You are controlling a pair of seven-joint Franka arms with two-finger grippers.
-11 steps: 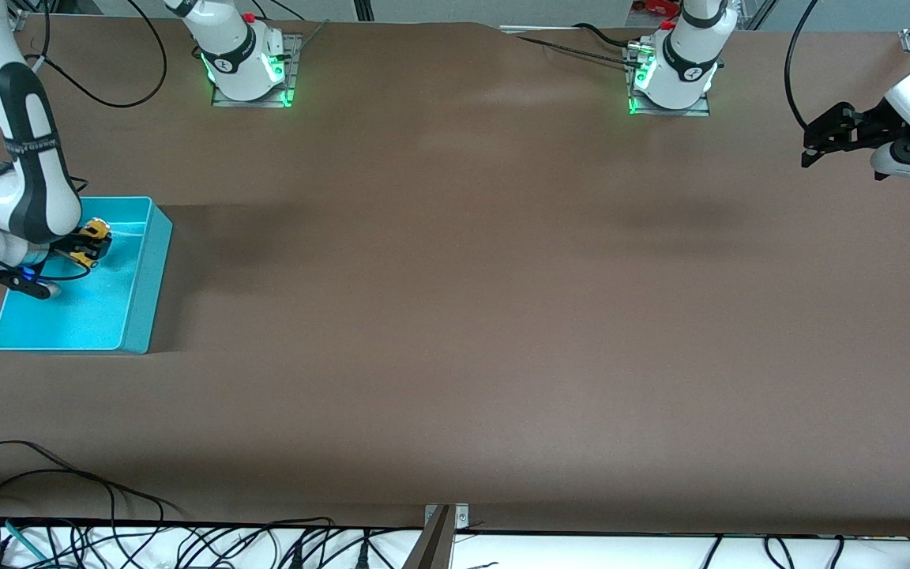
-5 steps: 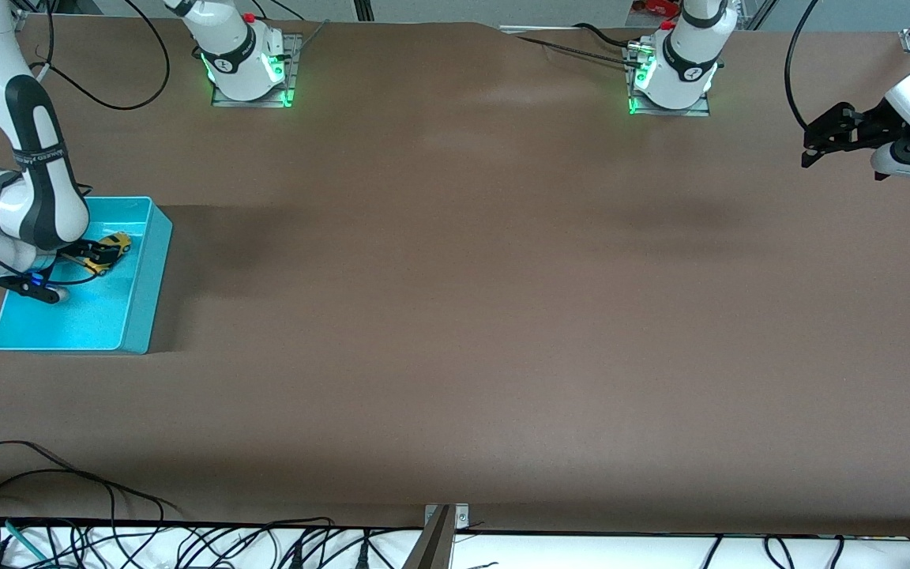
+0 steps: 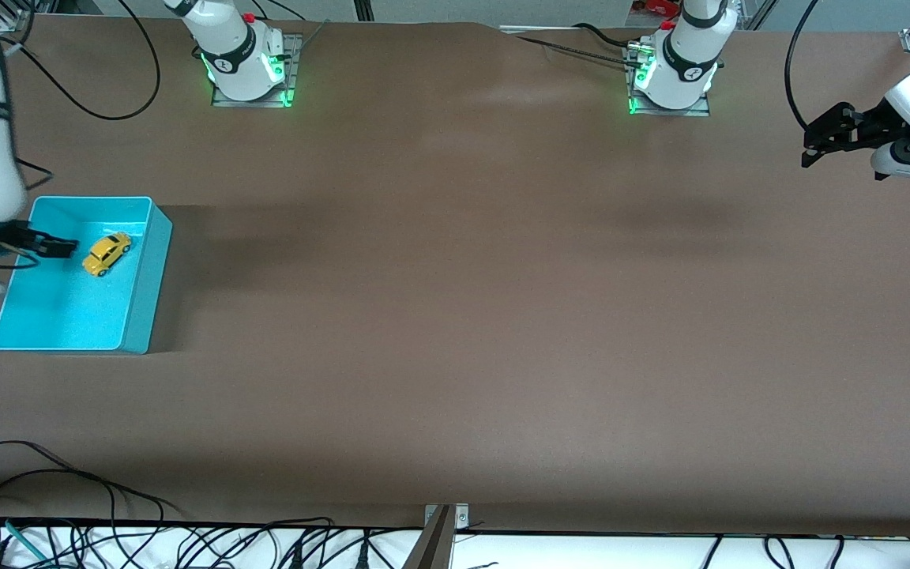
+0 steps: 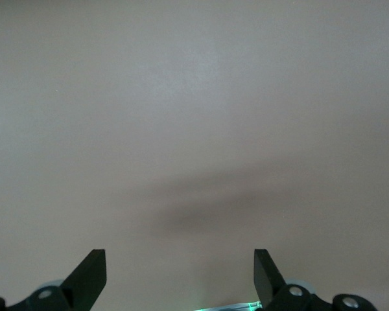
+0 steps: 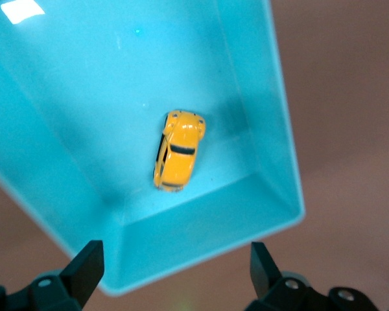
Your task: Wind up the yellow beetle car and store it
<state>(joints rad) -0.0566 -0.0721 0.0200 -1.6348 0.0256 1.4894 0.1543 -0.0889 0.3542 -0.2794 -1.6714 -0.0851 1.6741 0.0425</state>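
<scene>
The yellow beetle car rests upright on its wheels on the floor of the turquoise bin, in the half farther from the front camera. My right gripper hangs open above the bin, apart from the car and with nothing between its fingers. At the left arm's end of the table, my left gripper waits in the air, open and empty over bare brown table.
The bin stands at the right arm's end of the brown table. Both arm bases stand along the edge farthest from the front camera. Cables lie along the nearest edge.
My right gripper opened and let go of the car, which now lies in the bin. The gripper then rose and drew back toward the table's end. The left arm has not moved.
</scene>
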